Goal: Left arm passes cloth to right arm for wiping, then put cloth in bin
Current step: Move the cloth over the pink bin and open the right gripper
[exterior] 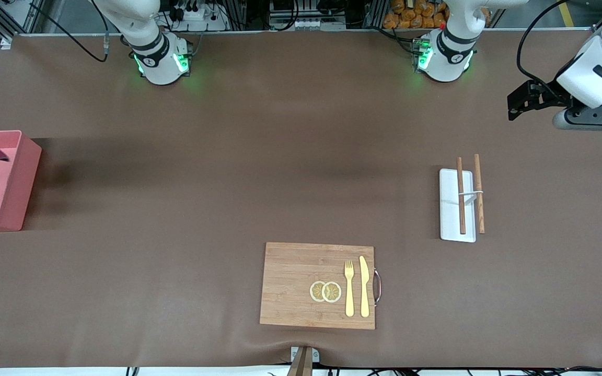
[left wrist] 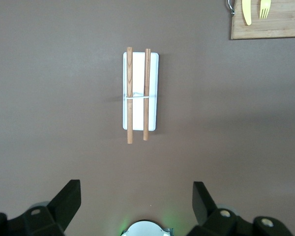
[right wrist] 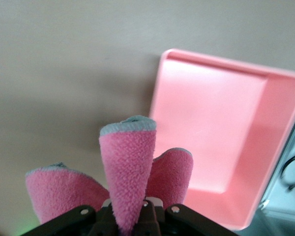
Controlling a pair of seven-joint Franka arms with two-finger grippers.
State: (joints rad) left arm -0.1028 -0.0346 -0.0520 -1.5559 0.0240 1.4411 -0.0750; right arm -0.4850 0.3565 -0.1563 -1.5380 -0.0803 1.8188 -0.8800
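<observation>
Nearest the front camera lies the wooden board point(exterior: 317, 285), well apart from the action. Over the bin point(exterior: 16, 183), at the right arm's end of the worktop point(exterior: 175, 209), the right gripper point(right wrist: 133, 216) has its fingers clamped on the cloth point(right wrist: 130, 167). If released off-centre, the cloth may catch on the bin's wall. The left gripper point(left wrist: 136, 201) waits with fingers apart above open worktop near the white tray point(exterior: 450, 209).

The bin point(right wrist: 221, 147) lies open-topped, its inside bare.
</observation>
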